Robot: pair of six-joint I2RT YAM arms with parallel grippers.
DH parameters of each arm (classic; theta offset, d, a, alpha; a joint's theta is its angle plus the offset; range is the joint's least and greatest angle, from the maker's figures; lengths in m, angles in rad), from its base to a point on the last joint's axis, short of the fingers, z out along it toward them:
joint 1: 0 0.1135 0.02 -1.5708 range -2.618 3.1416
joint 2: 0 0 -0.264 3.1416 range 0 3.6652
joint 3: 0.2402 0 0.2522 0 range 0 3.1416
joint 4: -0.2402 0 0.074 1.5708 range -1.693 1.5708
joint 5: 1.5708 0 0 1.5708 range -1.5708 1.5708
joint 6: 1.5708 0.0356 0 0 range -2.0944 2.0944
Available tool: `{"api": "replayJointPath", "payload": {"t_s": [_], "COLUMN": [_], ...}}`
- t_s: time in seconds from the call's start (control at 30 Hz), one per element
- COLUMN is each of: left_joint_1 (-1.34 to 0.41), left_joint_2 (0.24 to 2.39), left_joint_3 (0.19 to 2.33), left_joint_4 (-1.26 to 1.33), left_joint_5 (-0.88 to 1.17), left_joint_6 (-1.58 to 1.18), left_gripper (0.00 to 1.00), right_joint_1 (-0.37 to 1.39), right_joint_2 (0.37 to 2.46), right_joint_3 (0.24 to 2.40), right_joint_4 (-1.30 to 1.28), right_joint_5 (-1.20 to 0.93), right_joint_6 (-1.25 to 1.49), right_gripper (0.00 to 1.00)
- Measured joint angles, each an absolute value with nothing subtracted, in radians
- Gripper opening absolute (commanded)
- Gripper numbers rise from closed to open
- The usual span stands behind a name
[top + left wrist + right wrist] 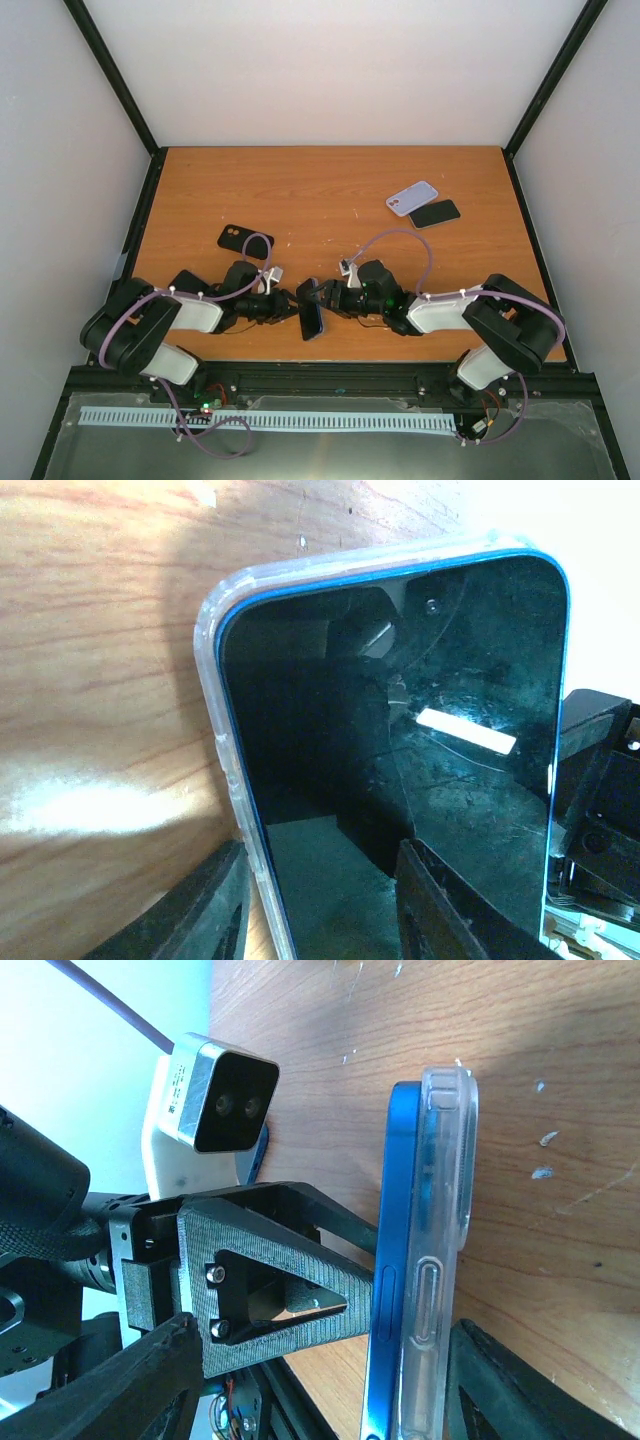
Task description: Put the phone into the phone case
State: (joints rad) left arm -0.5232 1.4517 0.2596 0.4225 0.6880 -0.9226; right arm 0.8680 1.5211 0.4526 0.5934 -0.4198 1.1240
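Note:
A blue phone (312,318) with a black screen stands on its edge at the near middle of the table, backed by a clear case (450,1160). In the right wrist view the phone's blue side (400,1210) shows beside the case wall. In the left wrist view the screen (420,680) faces me inside the clear rim (215,680). My left gripper (322,848) has its jaws apart, one fingertip (430,880) on the screen, the other beside the case edge. My right gripper (325,1328) is part open and straddles phone and case, one finger (520,1390) close behind the case.
A black case (245,240) with camera holes lies behind the left arm. A lavender case (412,197) and a black phone (435,213) lie at the back right. The left arm's finger (300,1280) and wrist camera (215,1105) show beside the phone in the right wrist view.

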Motion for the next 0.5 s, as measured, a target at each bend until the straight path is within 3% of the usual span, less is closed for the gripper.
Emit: {"api": "replayJointPath", "payload": {"t_s": [0.1, 0.5], "left_joint_1": [-0.523, -0.524], "left_joint_2": [1.456, 1.490], "left_joint_3": [0.260, 0.278], "left_joint_4": [0.427, 0.436], "left_joint_5": [0.690, 0.706], "left_joint_6": [-0.922, -0.907], "left_gripper": [0.41, 0.41], "right_joint_1": [0.868, 0.869], "right_joint_2": [1.523, 1.526], "right_joint_3": [0.453, 0.457], "right_joint_4": [0.589, 0.482], "right_joint_5": [-0.419, -0.393], "right_joint_6": [1.121, 1.075], "right_gripper": [0.62, 0.19]}}
